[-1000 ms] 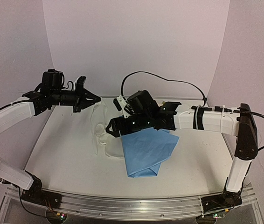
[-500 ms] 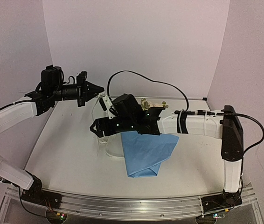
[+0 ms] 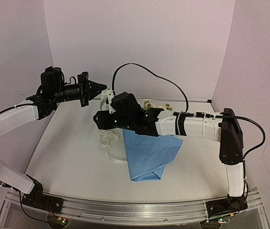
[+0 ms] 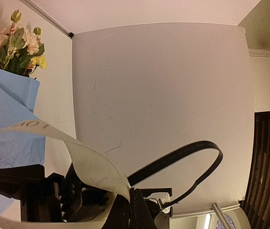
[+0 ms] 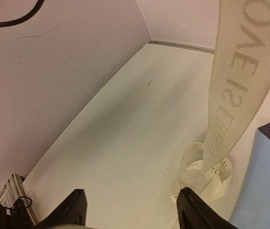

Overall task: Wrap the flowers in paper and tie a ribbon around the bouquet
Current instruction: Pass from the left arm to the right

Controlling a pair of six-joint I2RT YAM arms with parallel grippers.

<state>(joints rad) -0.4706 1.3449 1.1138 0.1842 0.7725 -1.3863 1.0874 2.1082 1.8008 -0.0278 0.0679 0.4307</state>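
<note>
My left gripper (image 3: 98, 90) is raised over the back left of the table, shut on the off-white ribbon (image 4: 85, 162). The ribbon hangs from it down to loose coils (image 3: 108, 140) on the table. In the right wrist view the printed ribbon (image 5: 237, 76) drops past to those coils (image 5: 202, 172). My right gripper (image 3: 97, 119) hovers above the coils just below the left one, open, with nothing between its fingers (image 5: 196, 211). The blue paper (image 3: 149, 151) lies folded around the flowers (image 4: 16, 44), whose blooms (image 3: 152, 105) peek out behind my right arm.
The right arm stretches across the table's middle above the bundle, its black cable (image 3: 144, 78) arching toward the back wall. Pale walls enclose the white table (image 3: 61, 157) on three sides. A metal rail (image 3: 135, 207) runs along the near edge.
My right arm swung left and back, bringing its open gripper close under the left gripper. The left gripper shifted slightly right, still holding the ribbon. The paper bundle stayed put.
</note>
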